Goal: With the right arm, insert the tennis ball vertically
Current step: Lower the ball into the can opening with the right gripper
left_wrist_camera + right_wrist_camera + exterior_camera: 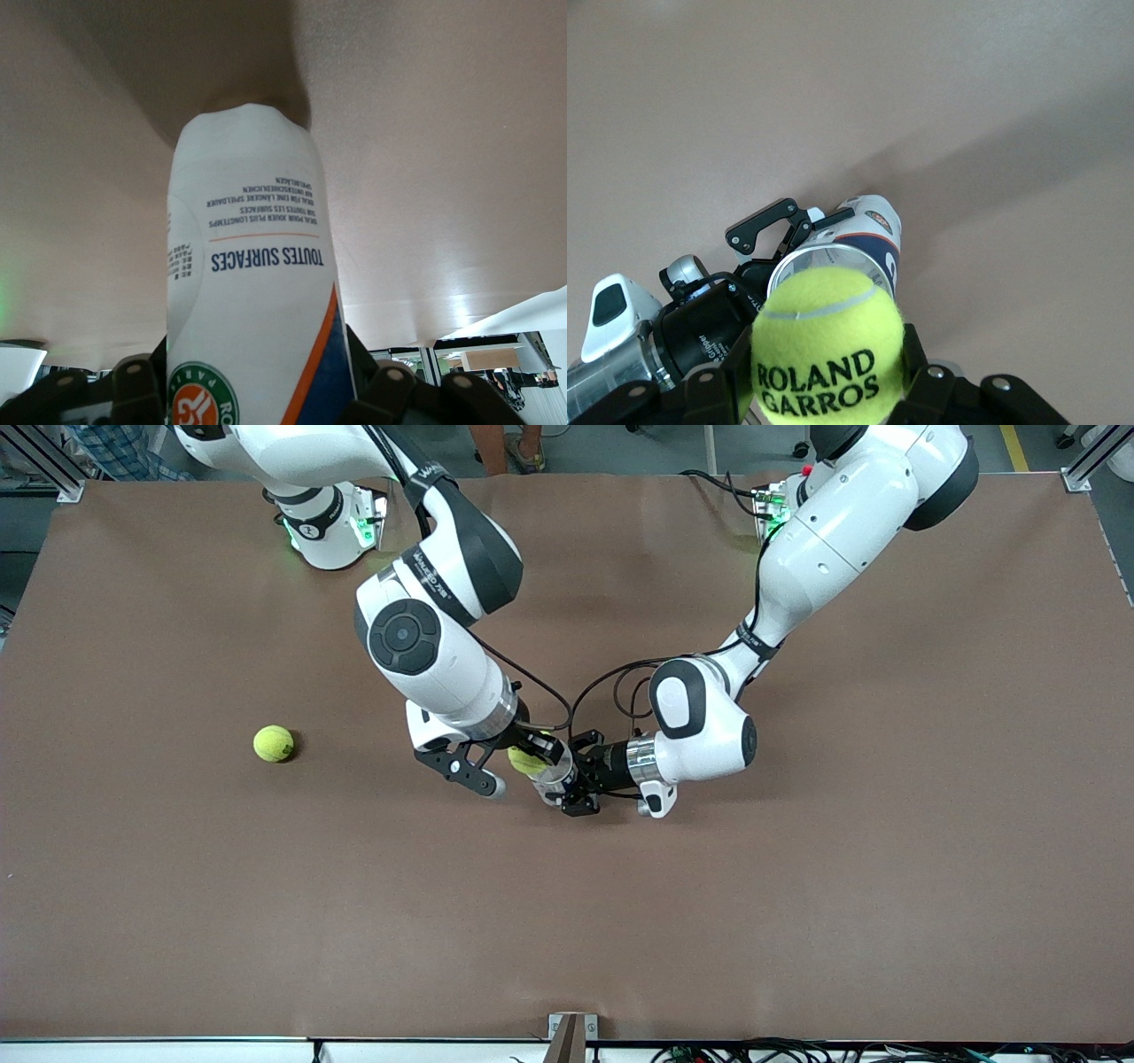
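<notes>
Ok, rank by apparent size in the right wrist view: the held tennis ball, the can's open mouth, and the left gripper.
1. Held tennis ball, largest, but it sits closest to the camera in the right gripper.
2. Left gripper clamping the can.
3. Can's open mouth, partly hidden by the ball, so 2 versus 3 is unsure.

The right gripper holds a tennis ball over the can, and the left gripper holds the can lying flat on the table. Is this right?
Not quite. The can stands upright in the left gripper, open mouth up, as the right wrist view shows. The right gripper does hold the tennis ball over it.
</notes>
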Robot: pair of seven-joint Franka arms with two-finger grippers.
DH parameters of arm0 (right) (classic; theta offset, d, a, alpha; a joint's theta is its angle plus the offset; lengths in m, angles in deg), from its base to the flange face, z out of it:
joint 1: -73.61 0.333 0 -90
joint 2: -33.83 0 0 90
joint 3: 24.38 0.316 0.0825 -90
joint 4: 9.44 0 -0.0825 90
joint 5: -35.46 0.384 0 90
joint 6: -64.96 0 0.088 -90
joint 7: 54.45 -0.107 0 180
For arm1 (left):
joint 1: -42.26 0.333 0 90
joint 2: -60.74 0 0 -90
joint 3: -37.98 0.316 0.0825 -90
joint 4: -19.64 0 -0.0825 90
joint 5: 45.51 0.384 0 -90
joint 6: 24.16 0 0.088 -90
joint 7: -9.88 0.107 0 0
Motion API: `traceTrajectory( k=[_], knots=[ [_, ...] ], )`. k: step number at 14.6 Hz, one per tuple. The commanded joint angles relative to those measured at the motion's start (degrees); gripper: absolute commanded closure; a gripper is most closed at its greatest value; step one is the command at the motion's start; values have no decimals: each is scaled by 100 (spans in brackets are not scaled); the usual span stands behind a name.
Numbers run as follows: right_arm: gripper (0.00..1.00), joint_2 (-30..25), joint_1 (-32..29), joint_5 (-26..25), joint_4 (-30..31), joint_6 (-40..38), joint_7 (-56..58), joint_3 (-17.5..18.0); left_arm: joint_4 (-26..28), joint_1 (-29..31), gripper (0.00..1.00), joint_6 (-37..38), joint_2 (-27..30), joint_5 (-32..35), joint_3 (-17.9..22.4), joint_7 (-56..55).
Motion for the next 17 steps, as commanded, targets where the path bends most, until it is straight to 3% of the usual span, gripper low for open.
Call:
traceTrajectory(
  k=[1, 15, 16, 17],
  knots=[
    [57, 101, 87, 108, -130, 112, -88, -51, 132, 41, 31, -20, 135, 89, 74, -103],
    [56, 330, 246, 108, -121, 639, -88, -51, 123, 208, 31, 218, 117, -17, 56, 11],
    [52, 330, 246, 108, -121, 640, -88, -60, 123, 208, 31, 218, 117, -17, 48, 11],
    [38, 330, 246, 108, -112, 657, -88, -60, 123, 199, 31, 218, 126, -17, 48, 11]
  ],
)
